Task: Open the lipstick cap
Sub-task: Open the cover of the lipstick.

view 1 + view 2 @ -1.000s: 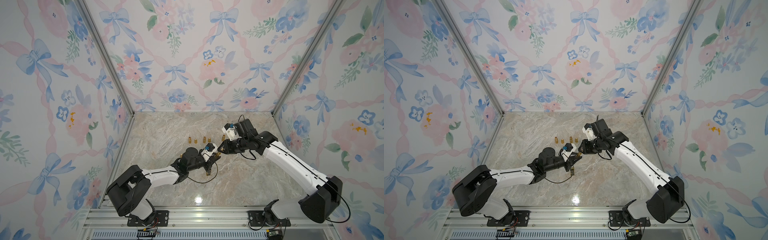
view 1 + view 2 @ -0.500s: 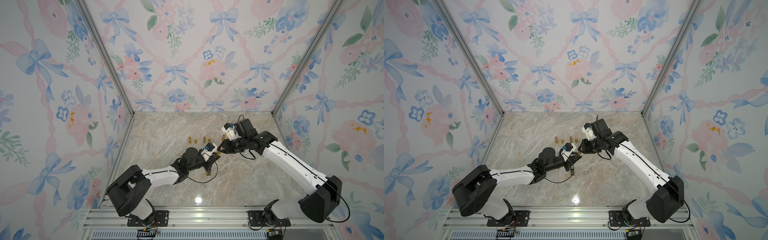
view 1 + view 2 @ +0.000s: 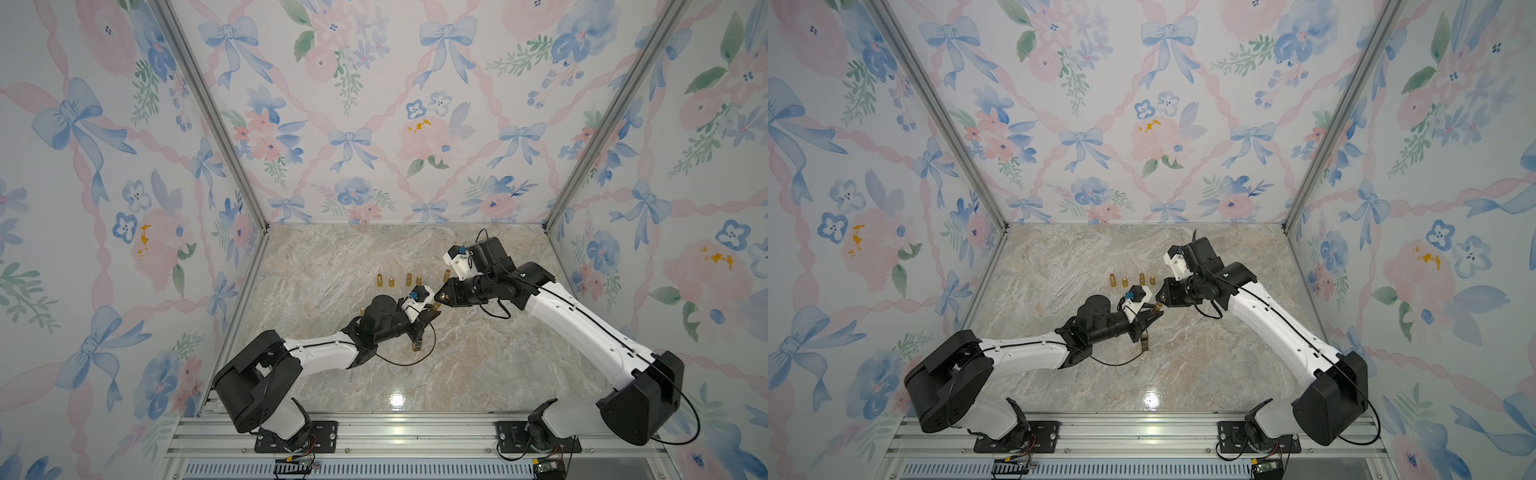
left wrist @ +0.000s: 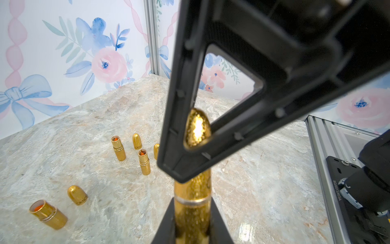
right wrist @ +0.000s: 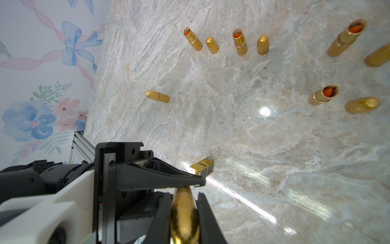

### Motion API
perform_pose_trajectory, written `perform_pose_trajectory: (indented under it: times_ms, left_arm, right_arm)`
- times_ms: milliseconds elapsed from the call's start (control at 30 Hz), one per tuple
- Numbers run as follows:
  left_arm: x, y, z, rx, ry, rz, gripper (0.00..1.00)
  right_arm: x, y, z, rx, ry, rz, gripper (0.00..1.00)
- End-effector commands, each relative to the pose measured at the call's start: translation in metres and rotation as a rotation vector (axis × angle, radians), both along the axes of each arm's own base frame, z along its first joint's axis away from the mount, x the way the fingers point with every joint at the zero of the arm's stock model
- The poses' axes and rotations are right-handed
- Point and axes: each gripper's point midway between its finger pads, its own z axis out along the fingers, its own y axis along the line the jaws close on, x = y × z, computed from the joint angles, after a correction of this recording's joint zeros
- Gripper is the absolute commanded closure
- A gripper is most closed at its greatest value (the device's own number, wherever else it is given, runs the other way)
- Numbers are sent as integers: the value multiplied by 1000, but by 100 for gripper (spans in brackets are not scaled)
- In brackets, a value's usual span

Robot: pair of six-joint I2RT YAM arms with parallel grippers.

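A gold bullet-shaped lipstick (image 4: 192, 213) is held off the marble table between both arms. My left gripper (image 4: 192, 209) is shut on its lower barrel, just below the silver ring. The rounded cap (image 4: 197, 128) sticks out past that ring and sits between the fingers of my right gripper (image 5: 184, 200), which is still closing on the cap (image 5: 184, 211). In both top views the left gripper (image 3: 432, 310) (image 3: 1153, 312) and the right gripper (image 3: 439, 297) (image 3: 1160, 300) meet tip to tip at the table's middle, with the lipstick (image 3: 435, 306) a small gold spot between them.
Several opened gold lipsticks with orange tips (image 5: 239, 41) and loose gold caps (image 5: 262, 44) stand on the table (image 3: 478, 374) behind the grippers. One gold piece (image 5: 157, 96) lies apart toward the left wall. A square gold-and-black lipstick (image 3: 417, 344) lies under the left gripper.
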Motion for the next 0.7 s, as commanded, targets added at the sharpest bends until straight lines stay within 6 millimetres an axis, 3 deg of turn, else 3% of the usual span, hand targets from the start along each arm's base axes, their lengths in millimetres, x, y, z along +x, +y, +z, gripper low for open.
perform_pose_trajectory:
  times_ms: [0,367,667]
  left_arm:
    - [2,0,17,-39,-28,11,100]
    - [9,8,9,-24,-7,75,100]
    - [10,23,-17,55,25,135,100]
  right_arm:
    - [4,5,-2,-6,-13,11,73]
    - [8,-1,11,7,-42,-9,81]
    - [14,-20,31,26,-66,-71,81]
